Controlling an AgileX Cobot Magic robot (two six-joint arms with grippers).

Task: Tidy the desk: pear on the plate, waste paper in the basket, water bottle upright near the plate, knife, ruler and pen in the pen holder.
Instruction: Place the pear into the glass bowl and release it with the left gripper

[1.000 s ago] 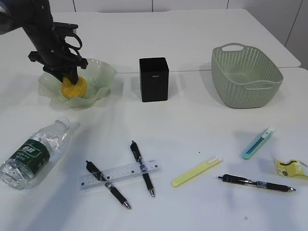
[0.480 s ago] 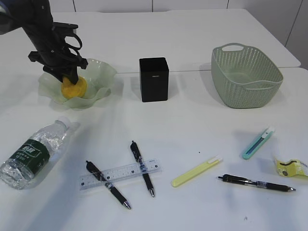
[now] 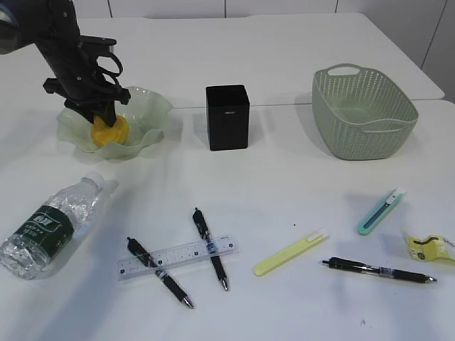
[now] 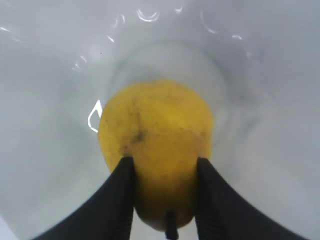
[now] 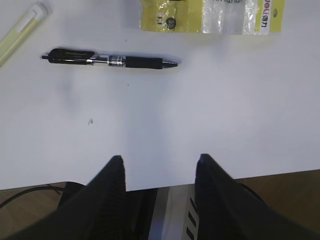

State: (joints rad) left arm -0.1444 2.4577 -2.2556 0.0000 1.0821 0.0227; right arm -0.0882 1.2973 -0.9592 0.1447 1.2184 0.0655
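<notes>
A: Your left gripper (image 4: 165, 170) is clamped on the pear (image 4: 156, 142), a finger on each flank, inside the plate (image 3: 153, 106) at the far left of the desk (image 3: 284, 185).

B: And the right gripper (image 5: 159, 172)?

A: Your right wrist camera shows it parted and empty over the desk's near edge, with a black pen (image 5: 110, 60) and the waste paper (image 5: 207, 15) beyond. The exterior camera doesn't show that gripper at all.

B: How does the pear look?

A: Up close: yellow with dark speckles, stem pointing at the wrist camera. From outside you only see a yellow patch under the arm.

B: Any writing?

A: The wrapper reads something like "deli"; the rest is too small. The pen holder (image 3: 227, 117) carries a small label I can't read.
</notes>
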